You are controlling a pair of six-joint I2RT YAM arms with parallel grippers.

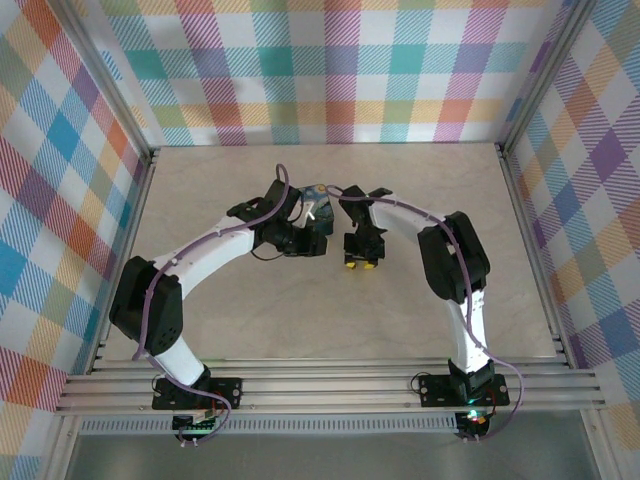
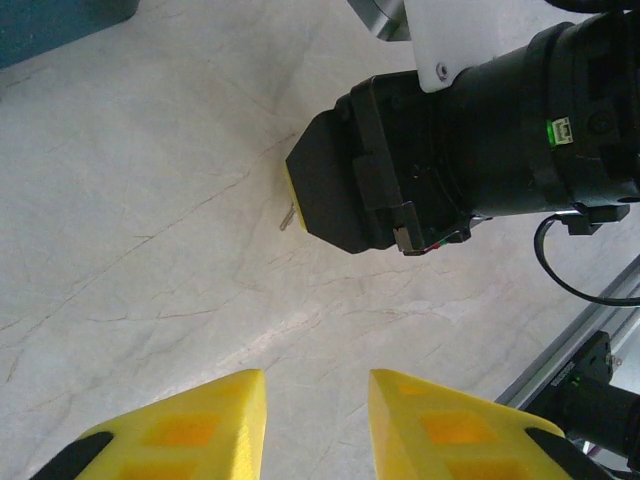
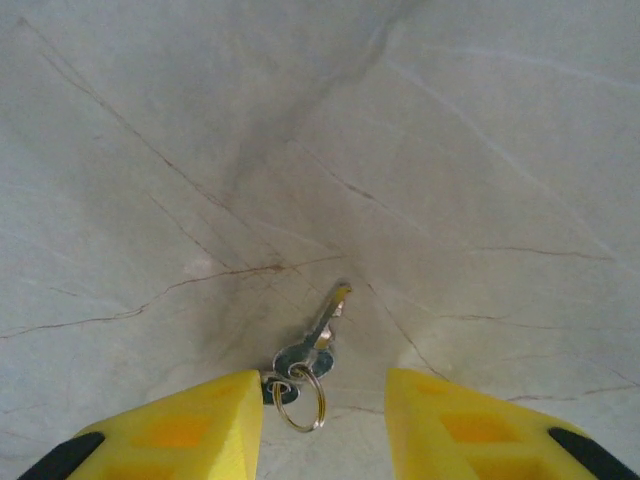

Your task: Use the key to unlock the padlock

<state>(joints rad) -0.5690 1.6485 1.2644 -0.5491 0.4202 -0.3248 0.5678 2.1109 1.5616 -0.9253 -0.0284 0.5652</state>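
The key (image 3: 327,325) is small and silvery, on a split ring (image 3: 305,398) with a second key head. It lies flat on the marble table (image 3: 450,150), its blade pointing away. My right gripper (image 3: 322,375) points down over it, open, with a yellow finger on each side; the left fingertip (image 3: 235,400) is right beside the ring. In the left wrist view the key's tip (image 2: 288,218) pokes out from under the right gripper (image 2: 400,170). My left gripper (image 2: 317,372) is open and holds nothing, a short way off. The padlock is hidden.
A dark-blue box (image 1: 318,200) stands just behind the two grippers; its corner (image 2: 60,20) is at the upper left of the left wrist view. Both arms arch in to the table's centre (image 1: 330,245). Aluminium rails (image 1: 330,385) line the near edge.
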